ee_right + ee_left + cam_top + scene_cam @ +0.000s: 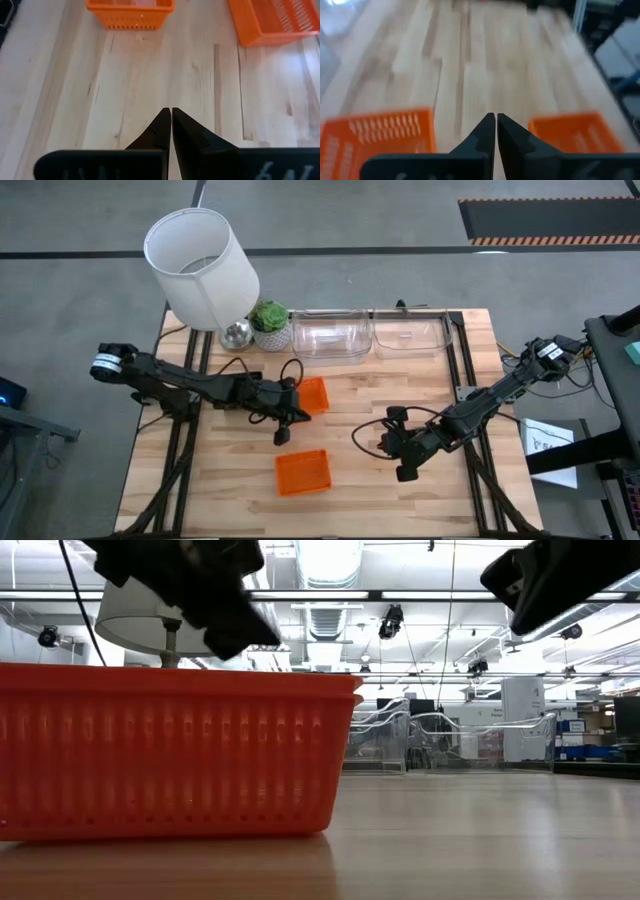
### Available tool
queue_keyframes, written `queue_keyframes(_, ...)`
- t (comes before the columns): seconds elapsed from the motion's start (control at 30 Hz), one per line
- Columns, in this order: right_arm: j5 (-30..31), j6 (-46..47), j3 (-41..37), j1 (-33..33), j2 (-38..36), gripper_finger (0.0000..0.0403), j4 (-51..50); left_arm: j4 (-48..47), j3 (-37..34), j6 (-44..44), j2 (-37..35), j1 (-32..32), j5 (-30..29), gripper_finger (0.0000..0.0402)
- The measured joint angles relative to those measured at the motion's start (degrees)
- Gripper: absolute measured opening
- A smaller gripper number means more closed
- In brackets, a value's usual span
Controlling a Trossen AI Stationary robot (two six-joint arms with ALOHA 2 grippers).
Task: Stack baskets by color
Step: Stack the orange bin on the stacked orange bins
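Note:
Two orange perforated baskets rest on their bases on the wooden table, one near the middle (312,395) and one toward the front edge (302,471). Two clear baskets (330,333) (410,332) stand side by side at the far edge. My left gripper (496,131) is shut on nothing and hangs above the bare wood between the two orange baskets (380,132) (575,131). My right gripper (171,125) is shut and empty too, above the table right of centre (392,448), pointing toward the orange baskets (130,12) (275,20).
A white lampshade (202,268) on a silver base and a small potted green plant (269,323) stand at the far left. Cables loop over the wood beside each gripper. Bare wood lies between the two arms and along the front right.

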Motion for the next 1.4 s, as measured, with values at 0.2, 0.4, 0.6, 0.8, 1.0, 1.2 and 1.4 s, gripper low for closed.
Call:
queue_keyframes(0.2, 0.1, 1.4, -0.9, 0.0, 0.0, 0.0009, 0.0, -7.7, -0.6, 1.5, 1.8, 0.0, -2.9, 0.0053)
queue_keyframes(0.4, 1.5, 1.4, -1.1, 0.0, 0.0, 0.0009, 0.1, -6.7, -0.7, 6.4, 4.7, 0.1, -10.1, 0.0147)
queue_keyframes(0.6, 1.6, 1.4, -1.3, 0.0, 0.0, 0.0009, 0.0, -3.5, -0.7, 7.6, 9.9, 0.1, -10.1, 0.0164)
queue_keyframes(0.8, 1.6, 1.6, -1.3, 0.0, 0.0, 0.0009, 0.0, -2.1, -0.7, 7.7, 14.0, 0.1, -12.0, 0.0111)
queue_keyframes(1.0, 1.6, 1.9, -1.4, 0.0, 0.0, 0.0009, 0.0, -1.2, -0.7, 7.8, 14.6, 0.1, -13.4, 0.001)
queue_keyframes(1.2, 2.9, -0.1, -3.3, 0.0, 0.0, 0.0009, 1.8, -1.7, 0.3, 8.1, 12.5, -1.6, -16.1, 0.0001)
queue_keyframes(1.4, 3.5, -7.8, -8.1, -0.5, 0.0, 0.0009, 9.8, -5.4, 6.8, 7.4, 6.9, -7.4, -20.4, 0.0)
